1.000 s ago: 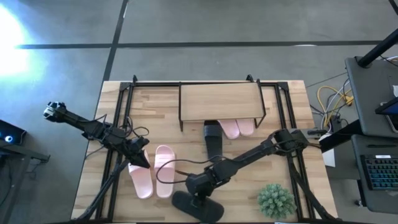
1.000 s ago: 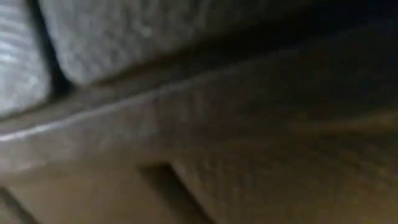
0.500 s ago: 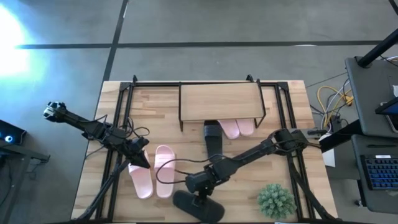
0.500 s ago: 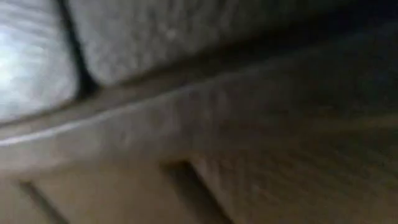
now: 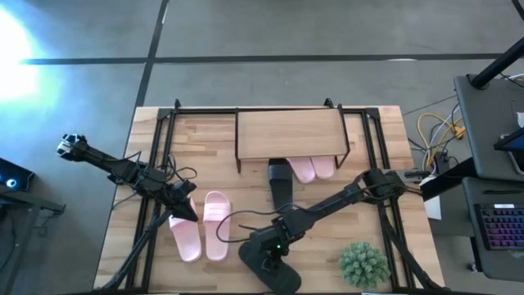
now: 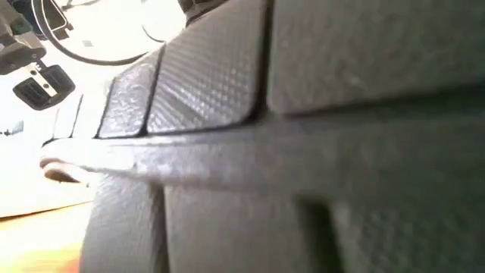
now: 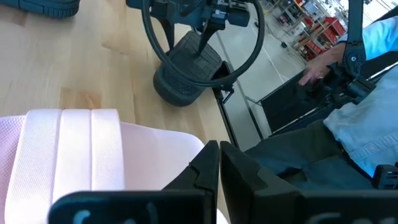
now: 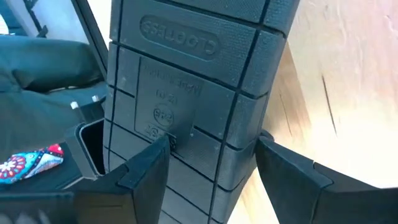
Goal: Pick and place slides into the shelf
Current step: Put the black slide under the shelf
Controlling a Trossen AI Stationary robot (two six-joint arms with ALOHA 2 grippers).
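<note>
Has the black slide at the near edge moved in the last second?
Yes. In the high view the black slide, held by the right gripper, has turned from lying crosswise to steeper and shifted toward the plant, its sole now lower.

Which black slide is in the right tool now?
The black slide at the table's front edge, between the right tool's fingers with its sole showing. The other black slide lies flat by the shelf.

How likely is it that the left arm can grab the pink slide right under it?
Probably yes: the left gripper hovers over that pink slide with nothing between, though its fingers are shut. The right gripper holds the black slide.
</note>
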